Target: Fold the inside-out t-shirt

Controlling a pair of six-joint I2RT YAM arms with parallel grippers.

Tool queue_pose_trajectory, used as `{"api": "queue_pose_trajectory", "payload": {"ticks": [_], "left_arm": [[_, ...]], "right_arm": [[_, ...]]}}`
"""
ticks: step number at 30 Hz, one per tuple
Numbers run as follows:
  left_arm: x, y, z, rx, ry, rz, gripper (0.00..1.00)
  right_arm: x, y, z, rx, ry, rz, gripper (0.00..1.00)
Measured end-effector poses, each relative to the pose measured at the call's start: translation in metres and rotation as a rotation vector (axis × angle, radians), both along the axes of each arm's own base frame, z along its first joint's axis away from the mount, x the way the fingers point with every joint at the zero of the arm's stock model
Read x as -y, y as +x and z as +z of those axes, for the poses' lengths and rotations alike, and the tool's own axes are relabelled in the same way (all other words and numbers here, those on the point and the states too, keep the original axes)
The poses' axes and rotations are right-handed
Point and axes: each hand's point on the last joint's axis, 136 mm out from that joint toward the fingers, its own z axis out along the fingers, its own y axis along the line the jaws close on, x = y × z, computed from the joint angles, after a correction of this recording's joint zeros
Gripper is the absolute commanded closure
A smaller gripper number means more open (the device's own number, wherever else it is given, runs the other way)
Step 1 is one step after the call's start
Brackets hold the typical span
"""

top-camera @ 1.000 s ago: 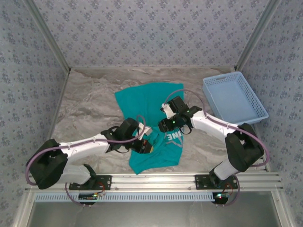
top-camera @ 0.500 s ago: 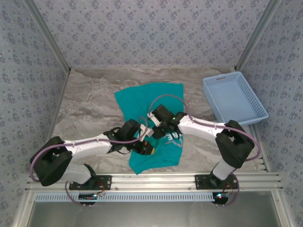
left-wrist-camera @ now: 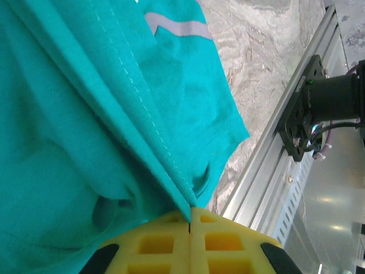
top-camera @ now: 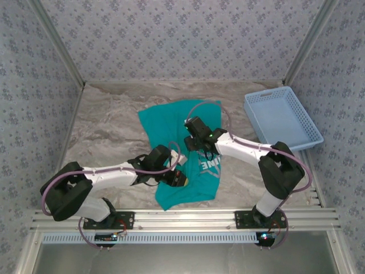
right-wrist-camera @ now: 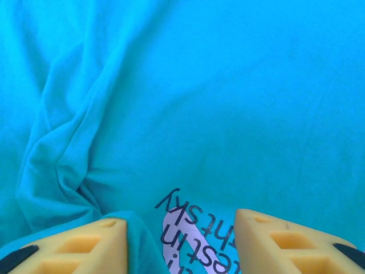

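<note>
**A:** From above, where is the t-shirt (top-camera: pixel 171 123)?

**B:** It lies rumpled in the middle of the table (top-camera: pixel 108 131), teal, with its near end towards the arm bases. A light blue basket (top-camera: pixel 282 117) stands well apart at the far right.

**A:** And the grippers?

**B:** The left gripper (top-camera: pixel 175 178) is down on the near left part of the cloth. The right gripper (top-camera: pixel 189 141) is over the middle of it, just beyond some white lettering (top-camera: pixel 209 165). From this height I cannot tell how either pair of jaws stands.

**A:** What does the left wrist camera show?

**B:** The yellow fingers (left-wrist-camera: pixel 165 242) are pressed together with no gap, pinching a stitched hem. The cloth rises from them in a taut fold. Past the shirt's edge you see the marbled tabletop and a metal rail (left-wrist-camera: pixel 268 160).

**A:** And the right wrist camera?

**B:** Its fingers (right-wrist-camera: pixel 85 245) stand about halfway apart, close over the shirt. The cloth between them lies flat and carries the print. A small fold rests against the inner side of the left finger, but nothing is clamped.
</note>
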Motion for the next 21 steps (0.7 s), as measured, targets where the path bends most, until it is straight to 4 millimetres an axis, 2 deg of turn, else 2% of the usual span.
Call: {"api": "queue_pose_trajectory", "payload": {"ticks": [4, 6, 9, 12, 17, 21], "left_arm": [[0.003, 0.0, -0.002, 0.003, 0.001, 0.001, 0.81], [0.003, -0.006, -0.009, -0.016, 0.023, -0.008, 0.7], [0.0, -0.01, -0.016, -0.038, 0.053, -0.008, 0.66], [-0.002, -0.01, -0.019, -0.046, 0.066, -0.006, 0.65], [-0.005, -0.008, -0.014, -0.057, 0.086, 0.001, 0.62], [-0.018, 0.01, 0.014, -0.021, 0.05, 0.059, 0.59]], "right_arm": [[0.008, 0.006, 0.013, -0.009, 0.071, -0.036, 0.52], [0.014, 0.013, 0.026, 0.001, 0.118, -0.053, 0.53], [0.021, 0.016, 0.044, 0.013, 0.177, -0.055, 0.54], [0.021, 0.01, 0.057, 0.021, 0.217, -0.029, 0.55], [0.021, -0.004, 0.052, -0.017, 0.228, 0.007, 0.53], [0.019, -0.016, 0.042, -0.086, 0.239, 0.022, 0.51]]}}
